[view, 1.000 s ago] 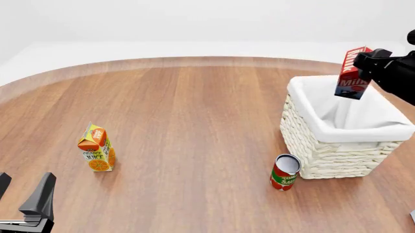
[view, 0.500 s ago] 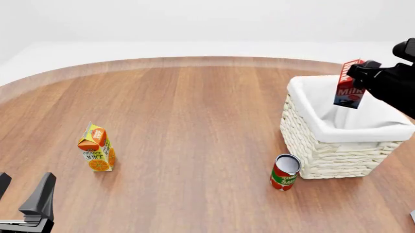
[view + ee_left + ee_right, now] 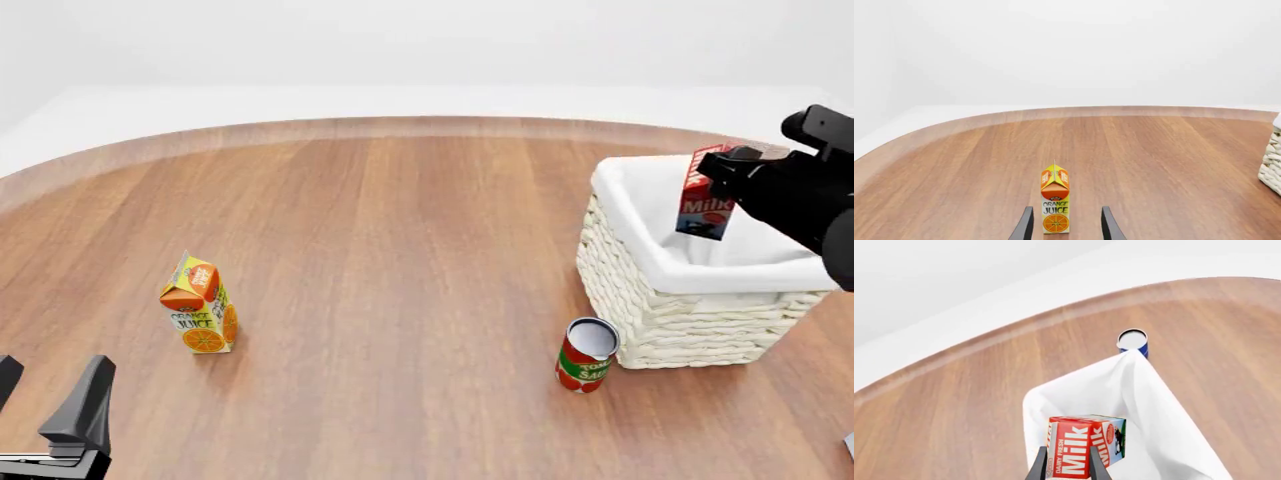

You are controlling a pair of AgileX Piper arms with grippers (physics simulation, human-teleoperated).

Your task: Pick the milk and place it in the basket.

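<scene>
Now the right gripper (image 3: 729, 172) has its fingers clamped on the milk (image 3: 705, 205), gripping the gable top so the carton hangs over the open mouth of the basket (image 3: 667, 325), which stands toward the right edge of the table (image 3: 400, 230). The carton is tilted a little; its lower end looks level with or just below the rim, but the front view cannot settle whether it touches the cloth lining (image 3: 1141, 405). In the right wrist view the milk (image 3: 1084, 445) sits between the dark fingers with white lining behind it, so I judge release is the next step once it is low enough; dropped from here, a tall narrow box may tip onto its side, which the soft lining would tolerate. Basket wall: coarse whitish wicker, squarish, lining folded over the rim. Milk: smooth printed carton, red above, blue and white below. A red cylindrical can (image 3: 585, 354) stands upright just beside the basket's near corner. The orange juice carton (image 3: 200, 304) stands upright toward the left edge, well apart. The left gripper (image 3: 1065, 224) idles near the table's near left corner, fingers apart and holding nothing, pointed at the juice carton.
</scene>
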